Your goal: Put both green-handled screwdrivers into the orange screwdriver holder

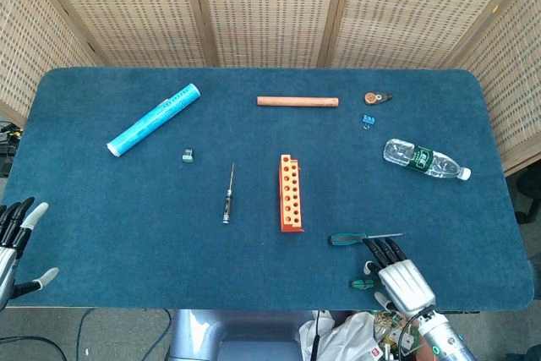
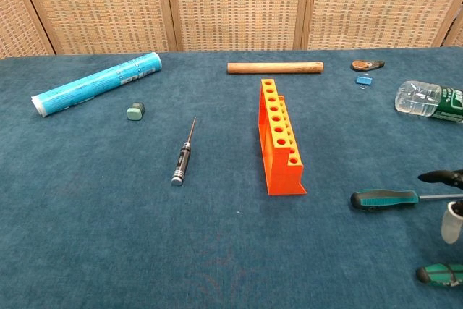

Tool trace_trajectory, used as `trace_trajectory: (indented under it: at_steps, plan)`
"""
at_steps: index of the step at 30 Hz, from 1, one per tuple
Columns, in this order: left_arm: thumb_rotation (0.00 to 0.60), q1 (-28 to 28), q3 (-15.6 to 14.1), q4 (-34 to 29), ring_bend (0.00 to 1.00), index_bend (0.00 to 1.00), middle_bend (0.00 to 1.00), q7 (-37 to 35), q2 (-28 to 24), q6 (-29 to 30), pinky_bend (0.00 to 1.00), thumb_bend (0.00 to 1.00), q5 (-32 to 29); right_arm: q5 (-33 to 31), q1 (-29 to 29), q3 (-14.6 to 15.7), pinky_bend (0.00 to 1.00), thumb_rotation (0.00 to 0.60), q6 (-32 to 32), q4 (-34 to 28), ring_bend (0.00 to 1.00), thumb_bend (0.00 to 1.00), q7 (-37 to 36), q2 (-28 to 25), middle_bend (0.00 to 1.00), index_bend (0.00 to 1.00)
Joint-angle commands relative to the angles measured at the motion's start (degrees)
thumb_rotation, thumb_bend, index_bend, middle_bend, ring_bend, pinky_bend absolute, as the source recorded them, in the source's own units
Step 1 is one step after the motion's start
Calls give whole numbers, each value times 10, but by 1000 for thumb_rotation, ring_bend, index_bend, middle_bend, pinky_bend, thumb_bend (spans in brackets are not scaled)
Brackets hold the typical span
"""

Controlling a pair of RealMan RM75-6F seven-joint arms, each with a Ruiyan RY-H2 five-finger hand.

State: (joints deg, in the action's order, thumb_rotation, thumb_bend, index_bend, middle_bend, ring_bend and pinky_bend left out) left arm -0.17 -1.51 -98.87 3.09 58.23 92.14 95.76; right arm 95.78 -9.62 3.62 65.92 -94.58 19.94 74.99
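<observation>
- The orange screwdriver holder (image 1: 291,193) stands upright near the middle of the blue worktop (image 1: 101,200), its row of holes facing up and showing nothing in them.
- One green-handled screwdriver (image 1: 363,238) lies flat to the right of the holder, handle toward it, shaft pointing right.
- The second green-handled screwdriver (image 2: 441,273) lies nearer the front edge; in the head view the right hand covers most of it.
- The right hand (image 1: 401,280) hovers palm down over that second screwdriver, fingers extended toward the first one (whether it touches either tool I cannot tell); it grasps nothing.
- The left hand (image 1: 15,238) hovers over the worktop's front-left corner, fingers spread, holding nothing.
- A small black screwdriver (image 1: 227,194) lies left of the holder.
- Further back: a blue tube (image 1: 153,118), a wooden dowel (image 1: 297,101) and a plastic bottle (image 1: 425,159).
</observation>
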Motion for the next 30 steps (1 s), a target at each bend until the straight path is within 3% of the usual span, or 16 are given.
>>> trace_trajectory:
  at_steps: [1,17,30]
  plan:
    - [600,0,0,0,0,0,0,-1,0,0,0,0,-1,-9,-4,1,0,600,-8,2,0,282,14,13,0,384]
    - [600,2,2,2,0,0,0,-10,-2,4,0,0,-4,-32,-10,3,0,600,-3,63,0,286,72,83,0,397]
    - [600,2,3,1,0,0,0,-7,-1,5,0,0,-4,-31,-14,9,0,600,10,84,0,315,72,97,0,527]
